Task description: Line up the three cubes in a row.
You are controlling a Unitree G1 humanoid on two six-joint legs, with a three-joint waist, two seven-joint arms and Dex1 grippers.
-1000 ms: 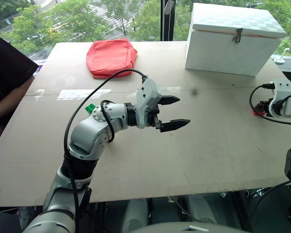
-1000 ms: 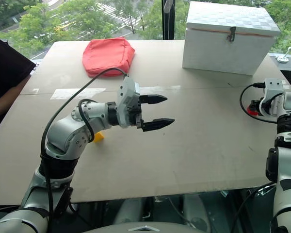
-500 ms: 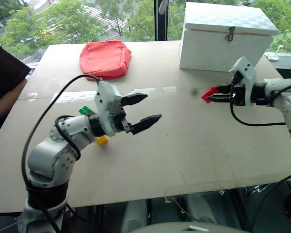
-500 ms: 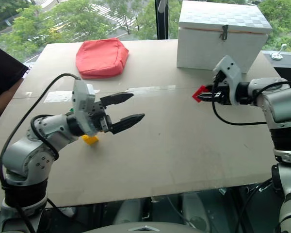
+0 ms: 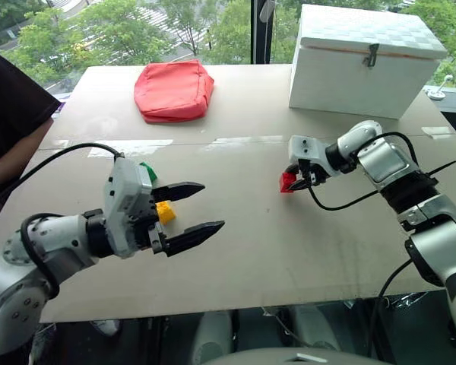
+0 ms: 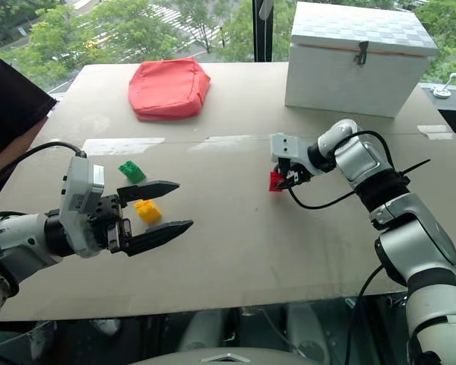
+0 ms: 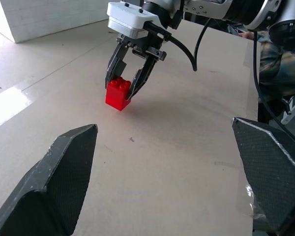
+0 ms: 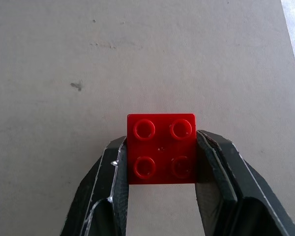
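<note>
Right wrist view: my right gripper [image 8: 161,162] pinches the red cube [image 8: 161,148] by two sides, studs up, low over the table [image 5: 251,251] near its middle. My left gripper [image 5: 188,210] hangs spread wide, holding nothing. Yellow cube [image 6: 147,211] and green cube [image 6: 131,171] lie near it.

No text, label, brand, number or sign could be read on anything in these views.
</note>
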